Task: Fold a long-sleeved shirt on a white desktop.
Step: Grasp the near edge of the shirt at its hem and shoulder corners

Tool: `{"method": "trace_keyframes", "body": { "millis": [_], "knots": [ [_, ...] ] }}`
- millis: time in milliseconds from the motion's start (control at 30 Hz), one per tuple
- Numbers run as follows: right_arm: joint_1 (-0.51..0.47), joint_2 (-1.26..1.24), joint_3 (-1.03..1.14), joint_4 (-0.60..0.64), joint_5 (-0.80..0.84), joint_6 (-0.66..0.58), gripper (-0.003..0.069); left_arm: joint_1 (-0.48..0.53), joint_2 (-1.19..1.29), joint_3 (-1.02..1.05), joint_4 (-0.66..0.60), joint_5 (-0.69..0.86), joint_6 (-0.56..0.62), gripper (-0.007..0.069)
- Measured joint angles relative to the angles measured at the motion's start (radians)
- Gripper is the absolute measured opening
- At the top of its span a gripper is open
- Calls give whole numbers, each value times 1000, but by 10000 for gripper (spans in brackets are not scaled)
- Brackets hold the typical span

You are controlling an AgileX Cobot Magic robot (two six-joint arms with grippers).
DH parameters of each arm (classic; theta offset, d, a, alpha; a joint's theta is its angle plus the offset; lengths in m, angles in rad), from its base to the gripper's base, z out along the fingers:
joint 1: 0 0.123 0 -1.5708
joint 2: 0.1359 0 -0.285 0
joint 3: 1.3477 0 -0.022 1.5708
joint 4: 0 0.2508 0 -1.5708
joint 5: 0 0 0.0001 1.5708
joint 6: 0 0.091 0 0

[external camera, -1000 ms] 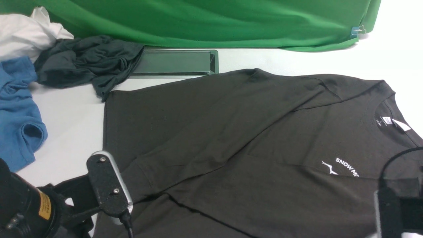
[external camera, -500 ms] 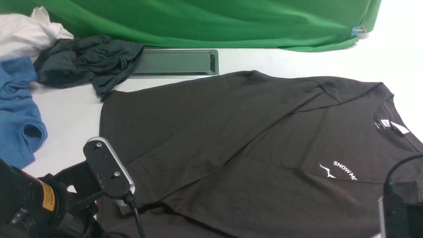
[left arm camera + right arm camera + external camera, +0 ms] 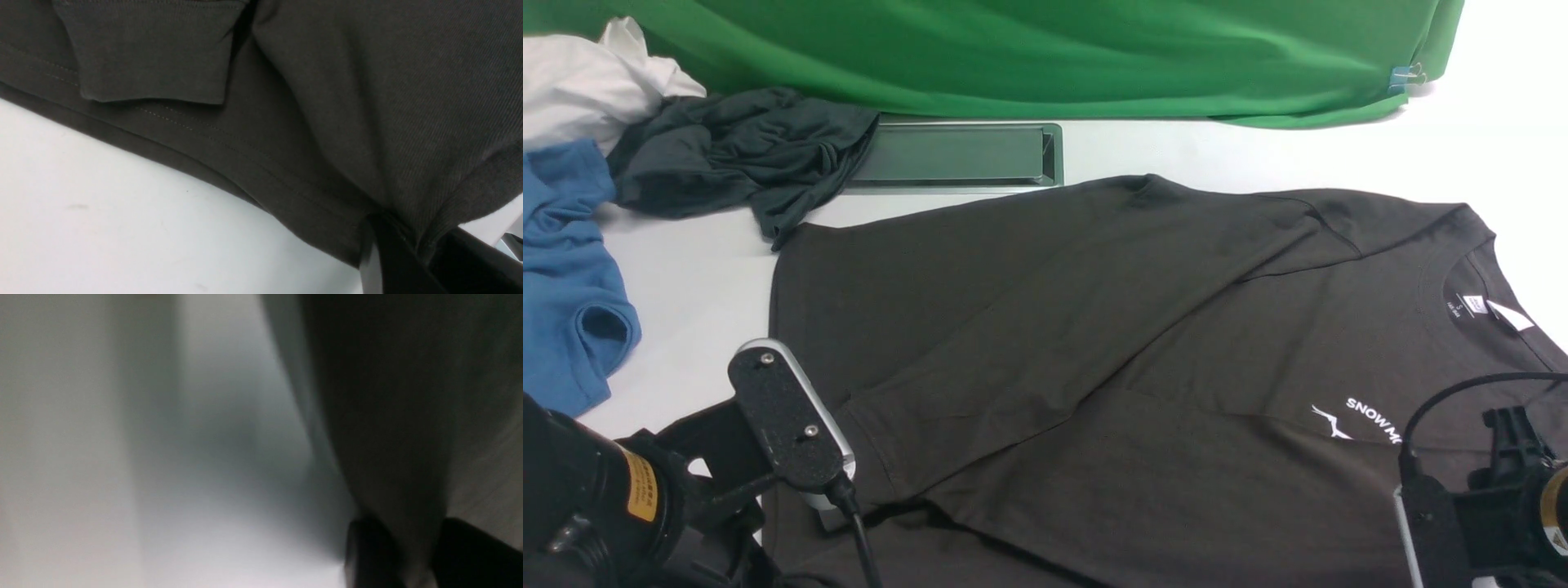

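The long-sleeved shirt lies spread on the white desktop, collar and white print to the right, hem to the left. One sleeve is folded across its body. My left arm is at the near left corner. In the left wrist view my left gripper is shut on the shirt's hem, near a cuff. My right arm is at the near right. The right wrist view is blurred: the right gripper has its fingers apart, with dark cloth loose in the gap.
A green backdrop hangs along the back. A dark grey-teal garment, a blue garment and a white cloth are heaped at the far left. A grey recessed tray sits in the desk behind the shirt.
The shirt slid a little to the left a second ago, then settled. My right gripper has parted its fingers and the right arm has moved further into the front view.
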Motion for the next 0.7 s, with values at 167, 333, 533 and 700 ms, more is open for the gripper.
{"method": "trace_keyframes", "body": {
  "millis": [167,333,533,700],
  "knots": [
    [-1,11,-2,-3,-29,0,72,0,0,0,10,0,-1,64],
    [-1,-24,6,10,5,1,29,0,0,0,20,11,-12,64],
    [-1,-200,21,135,253,-30,27,0,-12,0,23,49,-27,64],
    [-1,-353,21,226,345,-91,25,0,-62,0,31,7,-65,64]
  ]
}}
